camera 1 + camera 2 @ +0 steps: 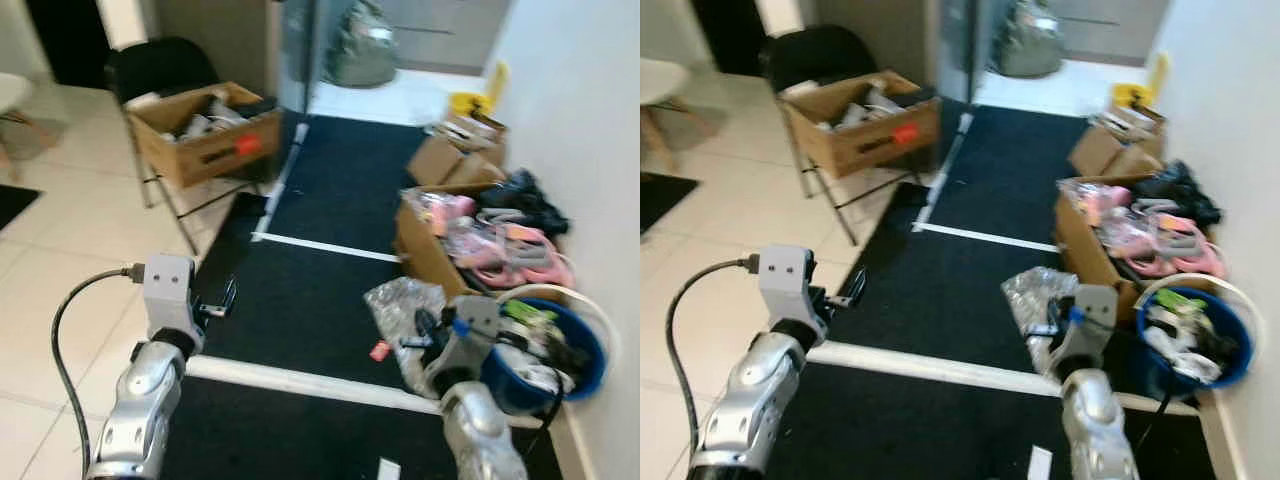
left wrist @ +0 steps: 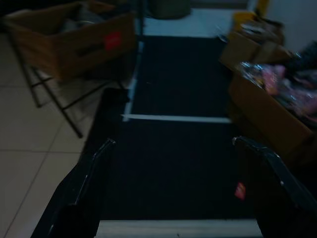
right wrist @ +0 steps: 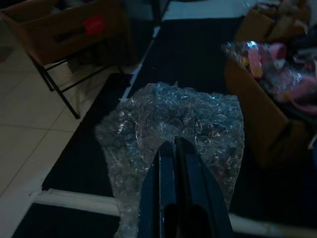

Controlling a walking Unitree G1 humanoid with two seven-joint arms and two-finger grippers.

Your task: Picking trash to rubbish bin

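While the right pincer (image 3: 173, 148) grips bubble wrap (image 3: 173, 116), the left pincer (image 2: 173, 144) gapes empty; binning and a red scrap (image 1: 379, 350) remain.

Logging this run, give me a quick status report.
Right gripper shut on bubble wrap. Left gripper open, empty, over black mat. Small red scrap on mat ahead.

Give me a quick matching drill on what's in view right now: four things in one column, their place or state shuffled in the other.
Things:
1. bubble wrap
2. left gripper
3. red scrap
4. blue tub

States:
A. open, holding nothing
B. lying on the black mat
C. by the wall, full of odds and ends
D. pinched in the right gripper

Pairs: 1-D, 2-A, 3-B, 4-C
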